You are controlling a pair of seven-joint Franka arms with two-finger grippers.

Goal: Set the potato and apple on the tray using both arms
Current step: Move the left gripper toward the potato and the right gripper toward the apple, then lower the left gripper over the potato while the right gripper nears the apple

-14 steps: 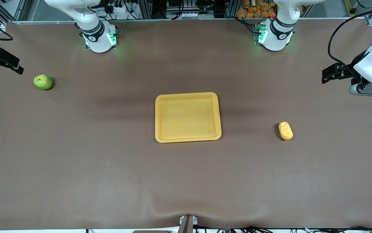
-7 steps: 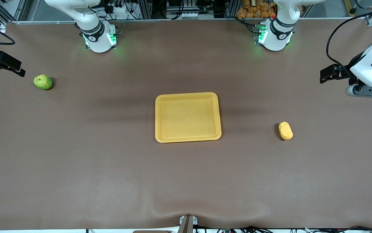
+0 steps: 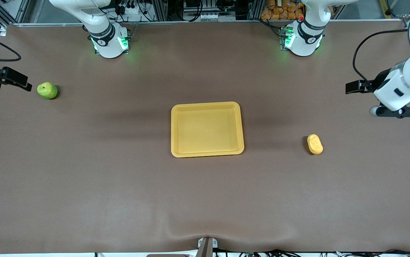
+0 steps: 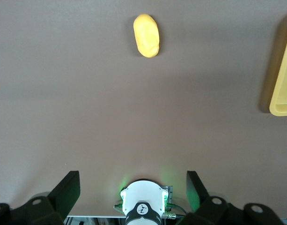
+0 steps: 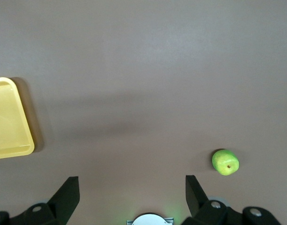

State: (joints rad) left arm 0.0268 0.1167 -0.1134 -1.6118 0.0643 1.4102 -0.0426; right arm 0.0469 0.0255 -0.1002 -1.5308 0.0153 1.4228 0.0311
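The yellow-orange tray lies empty at the table's middle. The green apple sits toward the right arm's end of the table. The yellow potato sits toward the left arm's end. My right gripper is open and empty, over the table edge just beside the apple. My left gripper is open and empty, over the table's end, apart from the potato. The left wrist view shows its gripper, the potato and a tray corner. The right wrist view shows its gripper, the apple and the tray.
The brown table mat covers the whole table. The two arm bases stand with green lights along the table's edge farthest from the front camera. A small bracket sits at the edge nearest that camera.
My left gripper has moved in over the table, toward the tray's side. My right gripper has shifted closer to the apple. The apple, potato and tray have not moved.
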